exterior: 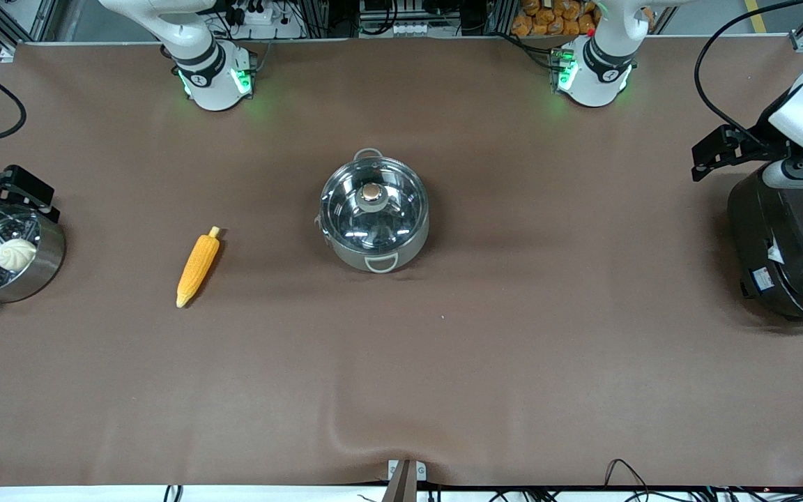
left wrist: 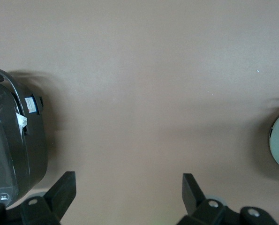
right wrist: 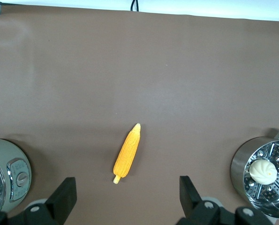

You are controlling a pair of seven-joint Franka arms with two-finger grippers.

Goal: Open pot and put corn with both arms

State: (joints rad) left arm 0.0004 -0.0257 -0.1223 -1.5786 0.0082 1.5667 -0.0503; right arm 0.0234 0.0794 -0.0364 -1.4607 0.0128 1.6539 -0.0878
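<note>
Brown cloth is covering the whole table (exterior: 401,390), and the steel pot (exterior: 374,213) is sitting near its middle, with the glass lid (exterior: 372,209) in place and the copper knob (exterior: 371,193) untouched. Nothing of the task is judged done: the pot is shut and the corn (exterior: 198,266) is lying flat on the cloth, well apart from the pot toward the right arm's end of the table, a little nearer the front camera than the pot, pale stub end pointing toward the arm bases.

The left gripper (left wrist: 129,192) is being held above bare cloth between the black rice cooker (exterior: 788,247) and the pot; its fingers (left wrist: 64,187) are spread wide, nothing between them. The right gripper (right wrist: 128,193) is being held above the cloth with the corn in the gap of its view; its fingers (right wrist: 66,192) are likewise spread and empty. In the front view both grippers are being shown, along with the bases glowing green and part of the left arm over the rice cooker.

A steamer pot (exterior: 8,258) with a white bun (exterior: 17,254) is standing at the right arm's end of the table, untouched and no part of the task.

Left to do, as judged: the lid is to be lifted by its knob, the corn picked up, and the corn set inside the pot. The knob is small and the corn tapered; both are being noted as slip risks.
</note>
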